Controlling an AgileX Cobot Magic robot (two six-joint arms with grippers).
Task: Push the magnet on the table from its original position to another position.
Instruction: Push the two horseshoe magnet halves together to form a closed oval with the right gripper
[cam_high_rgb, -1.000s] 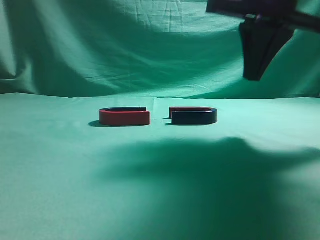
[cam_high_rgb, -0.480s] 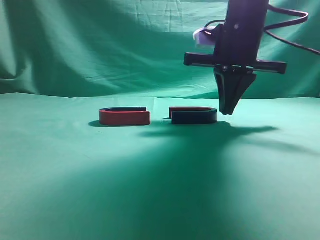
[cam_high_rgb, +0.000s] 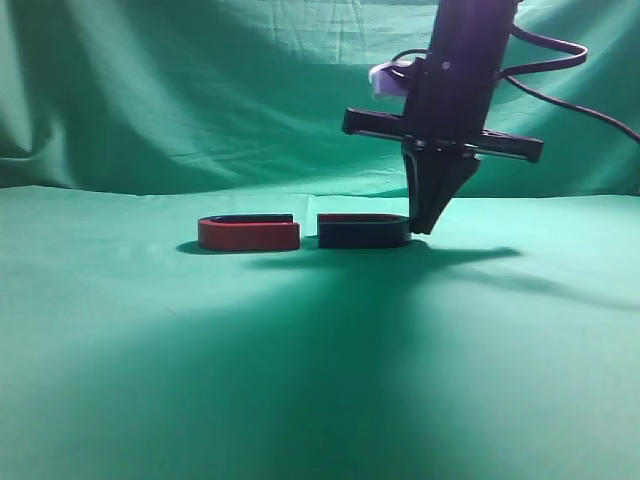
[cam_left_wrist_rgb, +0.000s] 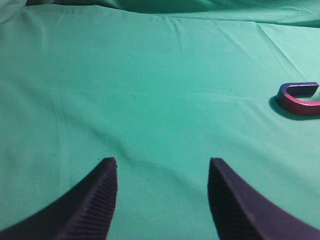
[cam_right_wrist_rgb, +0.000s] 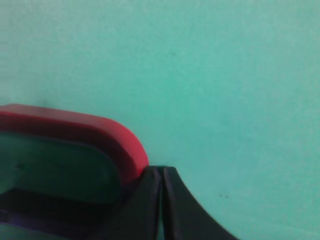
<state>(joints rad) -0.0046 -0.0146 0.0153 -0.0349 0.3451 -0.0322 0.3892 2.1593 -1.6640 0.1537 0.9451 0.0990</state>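
Inspector: Since the earlier frame, dark magnet (cam_high_rgb: 363, 232) has shifted left, nearly meeting red magnet (cam_high_rgb: 249, 233).

Clerk: Fingers?

Inspector: Right gripper (cam_high_rgb: 425, 226) pressed together against its curved end; left gripper (cam_left_wrist_rgb: 162, 200) spread, idle above worktop (cam_high_rgb: 320, 380). Push under way.

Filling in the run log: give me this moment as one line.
right hand: shut, against magnet bend | magnet: on table, near red magnet | left hand: open, idle
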